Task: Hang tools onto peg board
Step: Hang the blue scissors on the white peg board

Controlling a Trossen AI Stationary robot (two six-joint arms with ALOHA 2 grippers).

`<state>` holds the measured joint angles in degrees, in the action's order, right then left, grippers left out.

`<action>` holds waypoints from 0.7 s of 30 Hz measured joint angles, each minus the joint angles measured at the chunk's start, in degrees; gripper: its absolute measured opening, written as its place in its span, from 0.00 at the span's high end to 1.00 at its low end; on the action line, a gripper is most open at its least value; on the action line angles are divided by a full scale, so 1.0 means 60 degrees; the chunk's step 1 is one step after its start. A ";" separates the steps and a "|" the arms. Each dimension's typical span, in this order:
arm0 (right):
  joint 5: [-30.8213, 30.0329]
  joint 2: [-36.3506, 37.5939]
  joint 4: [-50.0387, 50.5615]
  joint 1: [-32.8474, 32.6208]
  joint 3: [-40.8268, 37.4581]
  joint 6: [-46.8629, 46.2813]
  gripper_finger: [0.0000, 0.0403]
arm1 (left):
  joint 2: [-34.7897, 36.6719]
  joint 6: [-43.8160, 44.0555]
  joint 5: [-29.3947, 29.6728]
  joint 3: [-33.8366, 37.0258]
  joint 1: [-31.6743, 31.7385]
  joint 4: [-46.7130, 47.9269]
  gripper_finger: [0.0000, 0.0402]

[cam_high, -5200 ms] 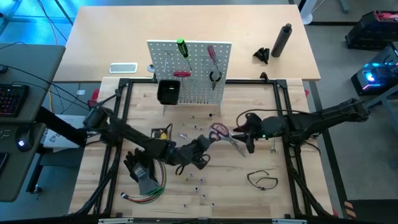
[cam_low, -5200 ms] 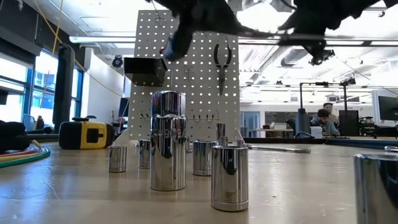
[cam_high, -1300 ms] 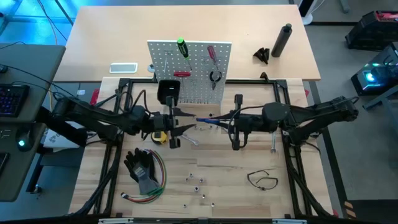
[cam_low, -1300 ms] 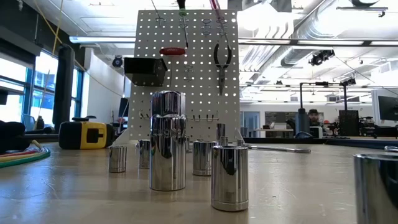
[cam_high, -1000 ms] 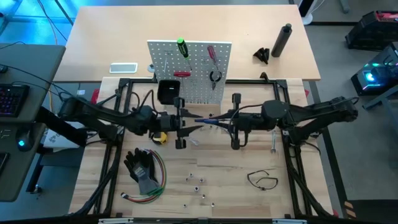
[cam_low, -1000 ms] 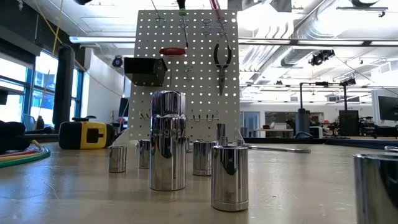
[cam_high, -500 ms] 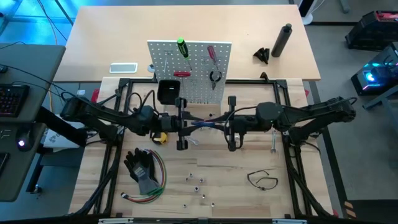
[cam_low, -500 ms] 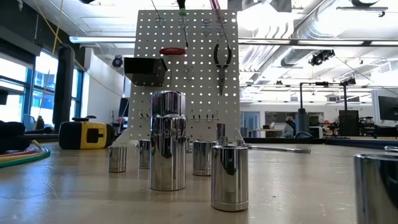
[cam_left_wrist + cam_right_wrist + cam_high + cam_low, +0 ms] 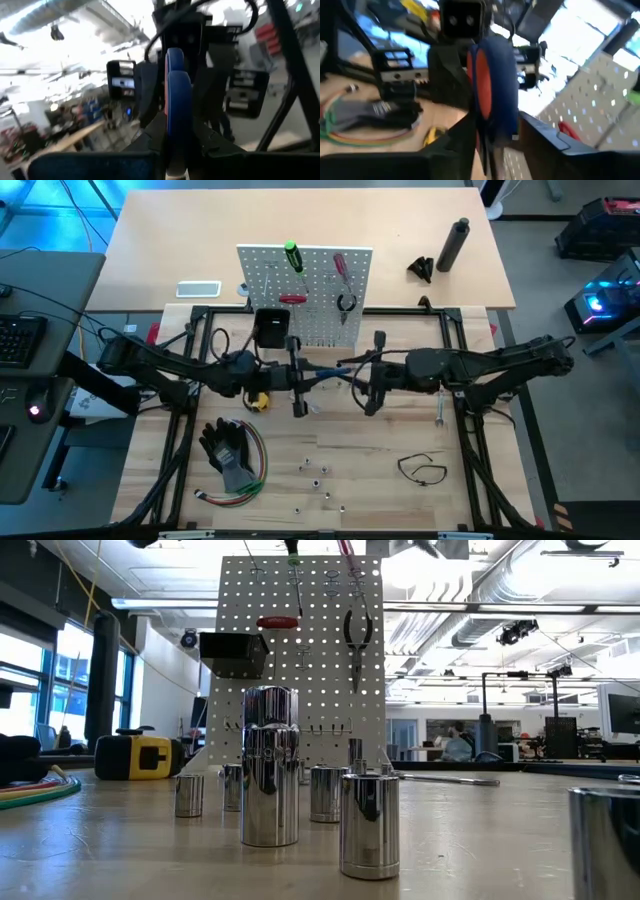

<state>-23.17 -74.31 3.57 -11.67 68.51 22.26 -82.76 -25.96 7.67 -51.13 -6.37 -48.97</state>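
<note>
Since a moment ago the 2 arms have drawn closer and now meet in mid-air just in front of the peg board [image 9: 262, 280]. The left gripper [image 9: 314, 376] is clamped on a blue-and-red tool [image 9: 331, 372]. Whether the right gripper [image 9: 350, 374] grips it or has let go, I cannot tell. To my eye this is a handover, so the left should hold firm and level until the right backs straight off.

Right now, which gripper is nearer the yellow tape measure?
Left. The left gripper sits just right of the yellow tape measure; the right gripper is farther right, past it.
</note>
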 joint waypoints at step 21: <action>-0.0374 0.0012 0.2284 0.0216 0.0000 -0.1284 0.81 | 0.0015 0.0224 0.0838 -0.2200 0.0255 0.6393 0.93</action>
<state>-25.42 -74.24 17.28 -10.37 68.51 14.56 -82.67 -24.61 12.70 -64.34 -4.84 -10.61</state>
